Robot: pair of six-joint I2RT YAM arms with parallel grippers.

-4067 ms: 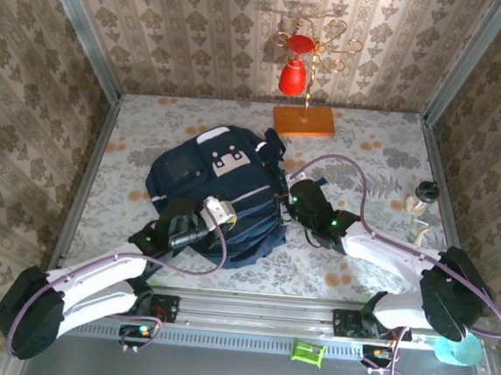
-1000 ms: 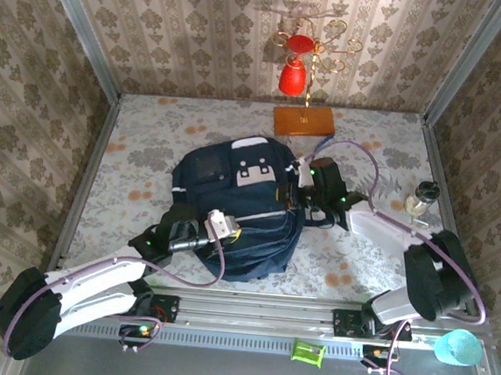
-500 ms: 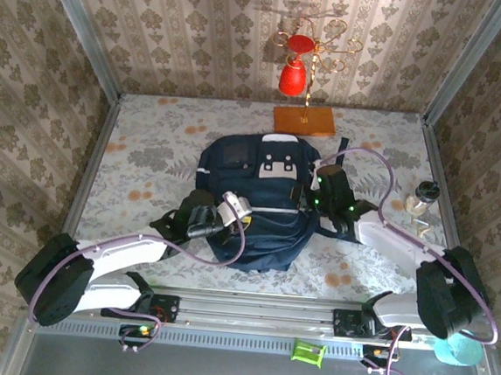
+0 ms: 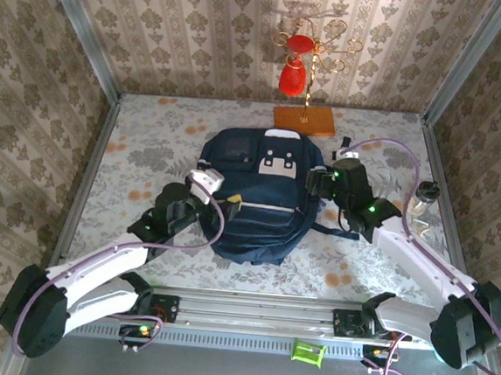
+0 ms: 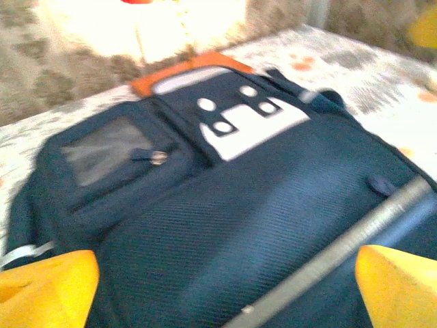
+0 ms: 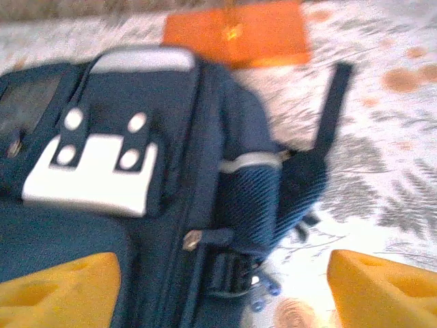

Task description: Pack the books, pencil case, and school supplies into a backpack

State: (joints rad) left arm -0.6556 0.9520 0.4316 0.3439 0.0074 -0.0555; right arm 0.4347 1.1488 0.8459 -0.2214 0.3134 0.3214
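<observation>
Top external view: backpack [image 4: 257, 207] lies closed at mid table [image 4: 144, 147], shifted rearward vs. earlier. Left gripper [image 4: 223, 196] & right gripper [image 4: 315, 183] have just let go, jaws wide, holding nothing; packing appears complete.

Right wrist view, slightly blurred. The navy backpack [image 6: 171, 171] lies on the floral table [image 6: 389, 171], left and centre. A white-grey patch [image 6: 95, 179] carrying 4 pale round studs [image 6: 73, 118] sits on its upper face. A pale band crosses the side pocket [image 6: 252, 198], with a zip pull [image 6: 193, 240] just beside it. A dark strap [image 6: 332, 102] runs over the table at right. An orange slab [image 6: 239, 34] lies beyond the backpack's top. The right gripper [image 6: 218, 290] has its 2 yellow fingers [image 6: 58, 287] wide apart, clasping nothing.
</observation>
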